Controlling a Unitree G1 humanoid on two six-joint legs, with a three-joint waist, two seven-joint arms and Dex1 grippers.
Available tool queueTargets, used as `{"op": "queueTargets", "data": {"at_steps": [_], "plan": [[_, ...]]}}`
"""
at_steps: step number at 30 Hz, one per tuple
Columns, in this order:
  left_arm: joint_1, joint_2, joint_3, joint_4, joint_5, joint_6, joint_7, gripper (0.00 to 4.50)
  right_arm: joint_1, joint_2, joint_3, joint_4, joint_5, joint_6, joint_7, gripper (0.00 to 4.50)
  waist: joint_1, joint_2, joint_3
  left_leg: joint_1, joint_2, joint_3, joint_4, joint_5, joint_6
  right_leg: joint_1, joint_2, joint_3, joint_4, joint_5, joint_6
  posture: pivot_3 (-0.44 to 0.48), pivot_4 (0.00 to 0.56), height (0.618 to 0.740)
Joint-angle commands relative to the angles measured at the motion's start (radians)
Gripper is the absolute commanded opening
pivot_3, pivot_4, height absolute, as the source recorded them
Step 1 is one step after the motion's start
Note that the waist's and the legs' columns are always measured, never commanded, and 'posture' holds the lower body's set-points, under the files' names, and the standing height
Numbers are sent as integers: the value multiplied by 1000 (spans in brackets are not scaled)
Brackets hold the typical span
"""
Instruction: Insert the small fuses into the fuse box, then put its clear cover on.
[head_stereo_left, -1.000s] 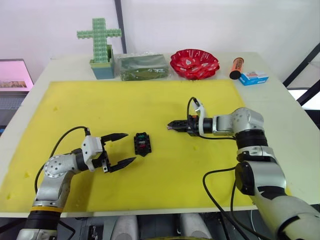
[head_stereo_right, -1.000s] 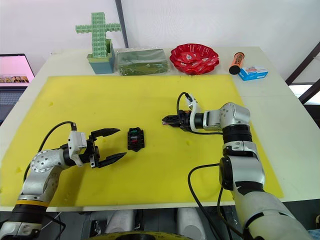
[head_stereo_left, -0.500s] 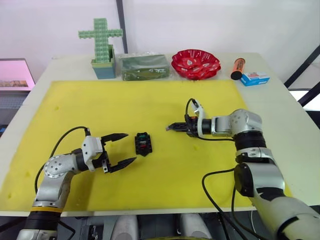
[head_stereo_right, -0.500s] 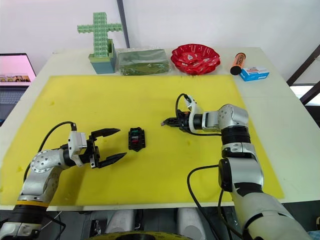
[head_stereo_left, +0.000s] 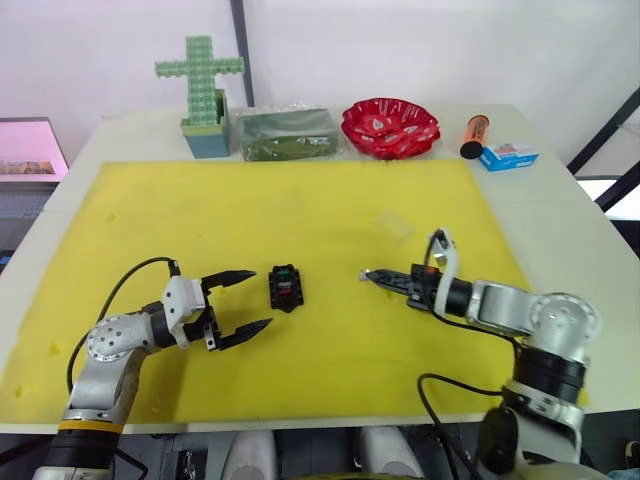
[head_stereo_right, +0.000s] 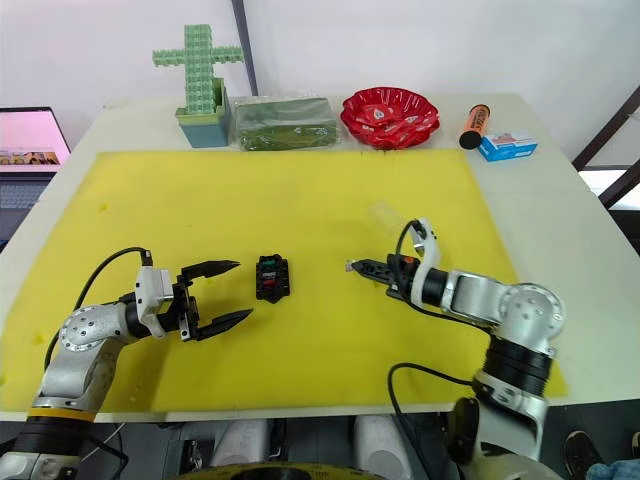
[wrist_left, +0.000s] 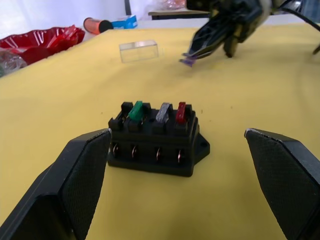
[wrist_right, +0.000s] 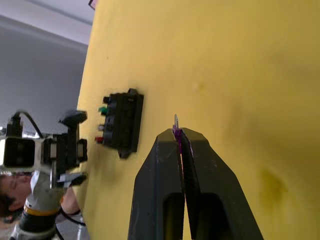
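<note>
The black fuse box (head_stereo_left: 286, 288) lies on the yellow mat (head_stereo_left: 150, 220), left of centre. A green fuse (wrist_left: 136, 110), a whitish-grey fuse (wrist_left: 162, 112) and a red fuse (wrist_left: 181, 112) stand in its slots. My left gripper (head_stereo_left: 240, 300) is open just left of the box, its fingers (wrist_left: 75, 185) either side and clear of it. My right gripper (head_stereo_left: 368, 273) is shut on the purplish fuse (wrist_right: 176, 134), low over the mat a short way right of the box. The clear cover (head_stereo_left: 393, 224) lies on the mat behind the right gripper.
Along the table's back edge stand a green cross in a pot (head_stereo_left: 200, 95), a green-filled clear bag (head_stereo_left: 285, 133), a red bowl (head_stereo_left: 390, 127), an orange tube (head_stereo_left: 473, 136) and a blue-and-white carton (head_stereo_left: 506, 156). A laptop (head_stereo_left: 28, 150) sits off the left side.
My right arm has swung toward the front edge, and its tip has shifted slightly right and nearer. The clear cover, hidden behind the arm before, now shows. The left gripper has not moved.
</note>
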Motion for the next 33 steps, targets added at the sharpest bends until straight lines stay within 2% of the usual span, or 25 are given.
{"op": "queueTargets", "data": {"at_steps": [1,6,8,17,25,28,33], "plan": [[-2,2,8,-20,-20,-1,-6,4500,17,-86,48,-18,255,4,-81,52,-2,0,0,0,0,0,0,0,0,0,0,0,0,0,0,0,150,740],[7,1,8,-29,-21,-2,-6,4500,157,-248,236,-77,576,-196,-258,52,5,-1,0,-1,1,-2,-1,0,1,1,3,0,-1,0,1,0,150,740],[19,1,9,-41,-22,-1,-2,4500,229,-286,296,-165,653,-285,-302,52,5,-1,0,-1,1,-3,-1,0,1,0,3,0,-1,0,3,0,150,740],[68,10,24,-76,-28,2,3,4500,457,-405,344,-377,678,-545,-265,52,10,-1,-1,-1,2,-3,1,0,1,2,4,0,-2,-1,0,0,150,740],[70,6,14,-86,-28,4,10,4500,438,-293,460,-385,678,-756,-482,52,9,-1,-1,-1,6,-3,1,0,1,2,6,1,-2,-1,0,0,150,740],[73,9,17,-88,-29,4,10,4500,483,-257,479,-425,678,-808,-551,52,13,-2,-1,-1,7,-2,1,0,1,1,7,1,-2,-1,0,0,150,740],[73,9,15,-87,-29,2,9,4500,519,-240,506,-460,678,-839,-590,52,11,-2,-1,-1,11,-2,1,0,1,2,7,1,-2,-1,-1,0,150,740]]}}
